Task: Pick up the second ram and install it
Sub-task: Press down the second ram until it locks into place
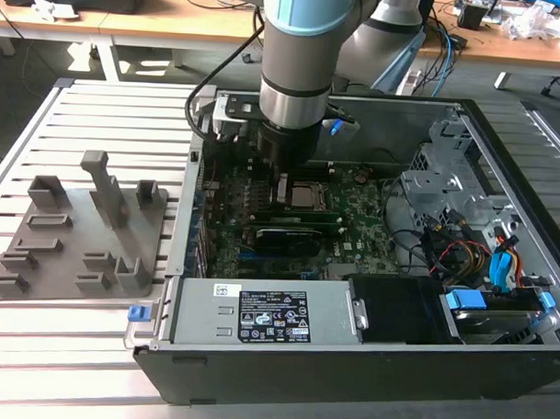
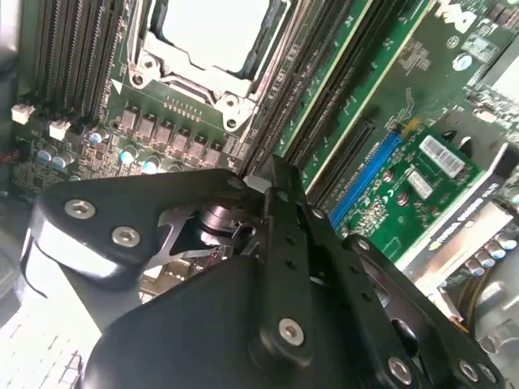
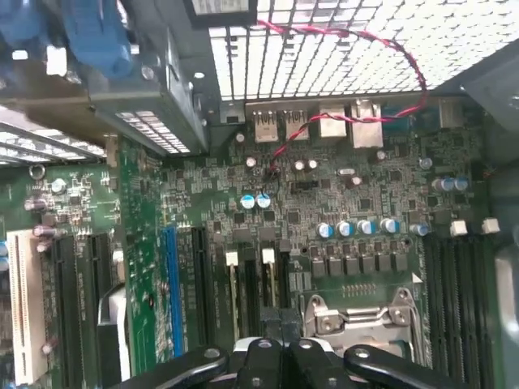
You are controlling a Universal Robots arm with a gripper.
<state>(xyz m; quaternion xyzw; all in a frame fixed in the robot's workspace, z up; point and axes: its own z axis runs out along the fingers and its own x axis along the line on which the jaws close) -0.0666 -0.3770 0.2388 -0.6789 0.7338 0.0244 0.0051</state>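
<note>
Directly beneath the wrist, the black linkage gripper is lowered inside the case. Its jaws are drawn narrow, the tips all but meeting. They sit over the bank of long dark memory slots with small white end latches, just beside the silver, metal-framed processor socket. I cannot pick out the second ram, a thin green stick, as a separate shape against these slots. Nor can I tell whether it is pinched between the jaws or already standing in the slot under them. My judgement is that it is already in the slot rather than at the jaws. In both wrist views the slots run straight away from the tips, parallel to the socket's side. The stick's long axis would therefore have to lie along that line.

Around the socket lies the large green motherboard, with rows of small silver-topped capacitors and a long blue expansion slot further off.

In the exterior view the arm stands upright over the board, inside the open black and grey metal computer case. This case also holds a drive bay with blue, red and yellow cables towards the exterior view's right.

Outside the case, well apart on the exterior view's left, a grey moulded parts holder rests on the slatted aluminium surface. Nothing green stands in its cradles.
</note>
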